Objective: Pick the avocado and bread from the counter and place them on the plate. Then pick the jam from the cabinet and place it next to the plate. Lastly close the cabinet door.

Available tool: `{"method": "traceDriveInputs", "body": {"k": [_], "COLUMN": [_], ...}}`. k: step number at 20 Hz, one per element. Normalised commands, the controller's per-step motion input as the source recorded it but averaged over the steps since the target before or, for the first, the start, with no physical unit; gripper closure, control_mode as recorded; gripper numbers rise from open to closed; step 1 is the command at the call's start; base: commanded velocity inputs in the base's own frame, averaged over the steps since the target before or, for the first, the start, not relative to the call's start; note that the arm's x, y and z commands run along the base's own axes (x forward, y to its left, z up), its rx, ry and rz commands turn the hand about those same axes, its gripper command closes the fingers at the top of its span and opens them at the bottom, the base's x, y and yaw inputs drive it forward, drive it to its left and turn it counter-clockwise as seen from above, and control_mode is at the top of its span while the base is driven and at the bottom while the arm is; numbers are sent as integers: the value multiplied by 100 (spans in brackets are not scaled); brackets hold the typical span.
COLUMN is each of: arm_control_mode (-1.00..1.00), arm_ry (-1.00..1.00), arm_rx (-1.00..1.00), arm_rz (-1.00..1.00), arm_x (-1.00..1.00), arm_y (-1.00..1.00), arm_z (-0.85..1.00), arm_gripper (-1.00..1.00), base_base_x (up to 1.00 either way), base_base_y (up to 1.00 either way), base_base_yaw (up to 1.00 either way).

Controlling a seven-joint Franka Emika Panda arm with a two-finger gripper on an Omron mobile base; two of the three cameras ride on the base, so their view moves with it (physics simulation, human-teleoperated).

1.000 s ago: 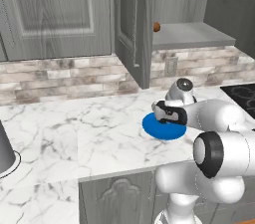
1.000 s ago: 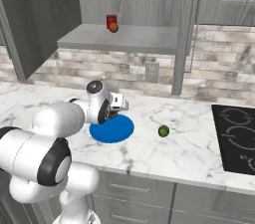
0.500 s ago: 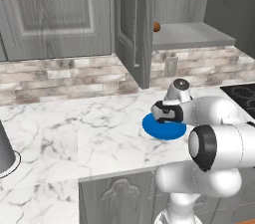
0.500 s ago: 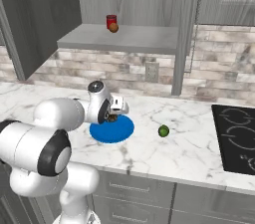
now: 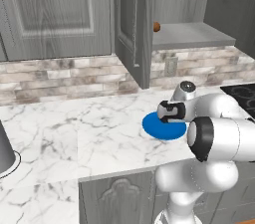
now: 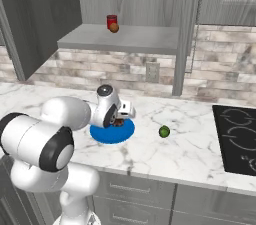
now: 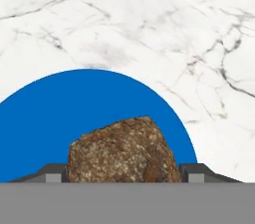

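1. Over the plate [image 6: 111, 133], the gripper [image 6: 119, 122] hangs low with the bread [image 7: 123, 151] sitting between its two fingertips [image 7: 49, 172]; the tips flank the lump on either side, but I cannot tell whether they press on it or stand just clear.
2. The bread lies above the blue disc, toward the plate's near side in the hand view; whether it rests on the surface I cannot make out.
3. The plate sits on the counter [image 5: 74, 133], well inside its front edge, with bare marble around its rim.
4. To the right of the plate, apart from it, the avocado [image 6: 164, 131] lies alone on the marble, with open worktop between the two.
5. Farther right than the avocado, a black cooktop [image 6: 239, 139] takes up the counter's end.
6. Above and behind the plate, the cabinet [image 6: 120, 39] stands open; the jam [image 6: 111, 21] is on its shelf, toward the back, with an orange-brown ball [image 6: 114, 27] touching or just in front of it.
7. The cabinet door [image 5: 132, 24] juts out toward the room, left of the shelf in the left base view, its lower edge well above the plate.
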Motion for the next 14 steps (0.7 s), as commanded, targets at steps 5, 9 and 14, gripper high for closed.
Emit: {"method": "traceDriveInputs", "body": {"k": [5,9,14], "arm_control_mode": [-100,-100,-100], "arm_ry": [5,4,0], "arm_rx": [0,0,0], "arm_rz": [1,2,1], "arm_x": [0,1,2], "arm_y": [-19,-4,0], "arm_z": [-19,-15,-2], "arm_gripper": [100,100,-100], "base_base_x": [0,0,0], "base_base_y": [0,0,0], "base_base_yaw": [0,0,0]}}
